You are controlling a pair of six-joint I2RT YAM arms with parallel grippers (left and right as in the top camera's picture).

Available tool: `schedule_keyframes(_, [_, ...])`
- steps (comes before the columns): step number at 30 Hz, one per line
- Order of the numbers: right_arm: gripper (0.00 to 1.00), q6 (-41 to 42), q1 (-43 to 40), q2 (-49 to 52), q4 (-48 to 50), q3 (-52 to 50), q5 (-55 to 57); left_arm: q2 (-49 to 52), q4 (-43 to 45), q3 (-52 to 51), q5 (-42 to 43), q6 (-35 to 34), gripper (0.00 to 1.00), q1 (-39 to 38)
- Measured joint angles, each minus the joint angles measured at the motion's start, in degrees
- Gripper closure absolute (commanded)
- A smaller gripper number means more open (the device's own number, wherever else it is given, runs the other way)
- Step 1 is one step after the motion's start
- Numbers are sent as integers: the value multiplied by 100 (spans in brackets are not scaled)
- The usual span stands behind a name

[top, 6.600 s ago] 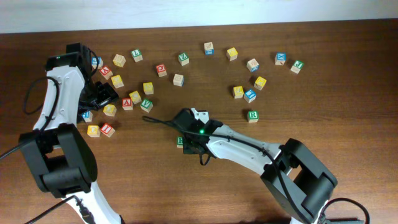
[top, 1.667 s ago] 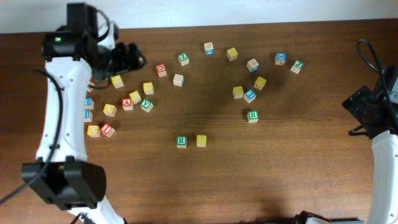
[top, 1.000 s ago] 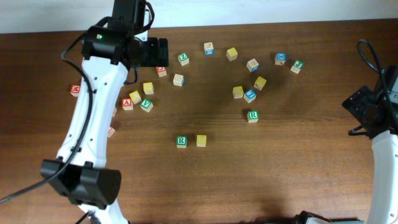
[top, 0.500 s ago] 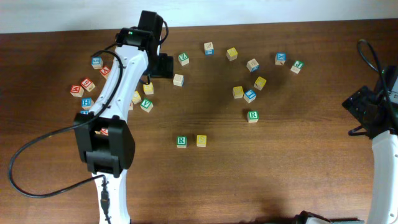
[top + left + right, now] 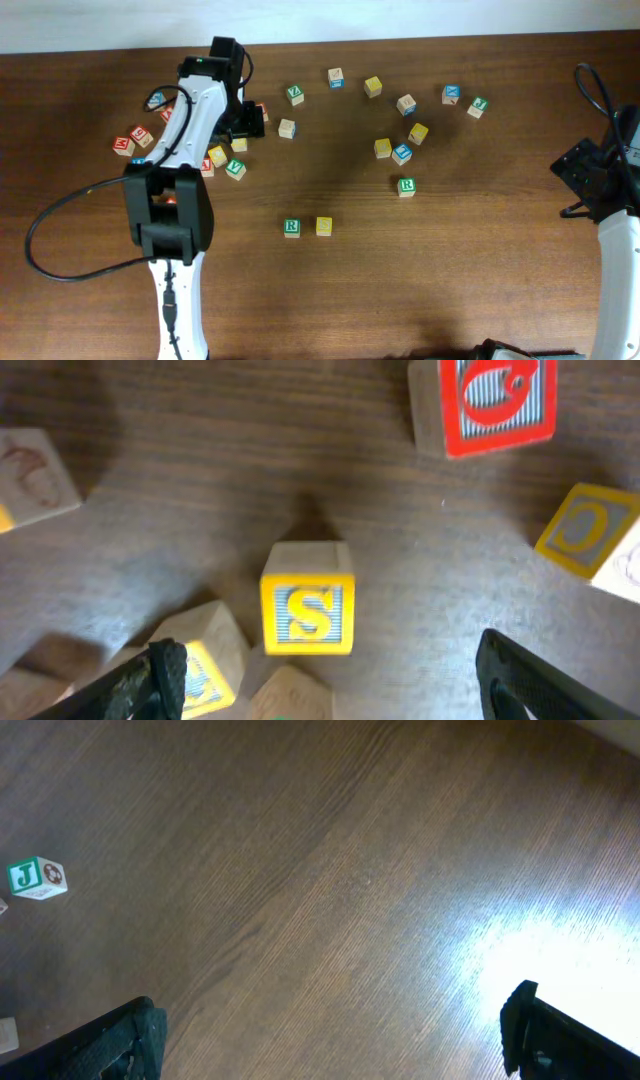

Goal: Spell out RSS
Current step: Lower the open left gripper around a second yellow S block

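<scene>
Below left pincer (image 5: 328, 652) (cropped): S cube (image 5: 308, 611)

The left wrist view's top edge crops the red-lettered cube (image 5: 490, 405), and overhead the letter on the lower-centre yellow cube (image 5: 324, 226), perhaps S, is illegibly small.

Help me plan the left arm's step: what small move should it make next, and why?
Probably lower the left tool straight down around the yellow S cube and close. The tool is open, the cube sits roughly centred between its fingers, and the row holds only the green R cube and one yellow cube beside it.
</scene>
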Motion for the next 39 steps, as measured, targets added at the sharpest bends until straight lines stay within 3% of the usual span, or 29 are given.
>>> schedule_keyframes(13, [2,-2,0,0,-2,0,-2,350,498,0,-133,-13,53,-9])
schedule_keyframes(17, [2,-2,0,0,0,0,0,350,461,0,-151,-20,51,-9])
schedule_keyframes(34, [2,-2,0,0,-2,0,-2,507,341,20,-151,-20,61,-9])
schedule_keyframes(39, [2,-2,0,0,-2,0,-2,509,341,22,-151,-22,57,-9])
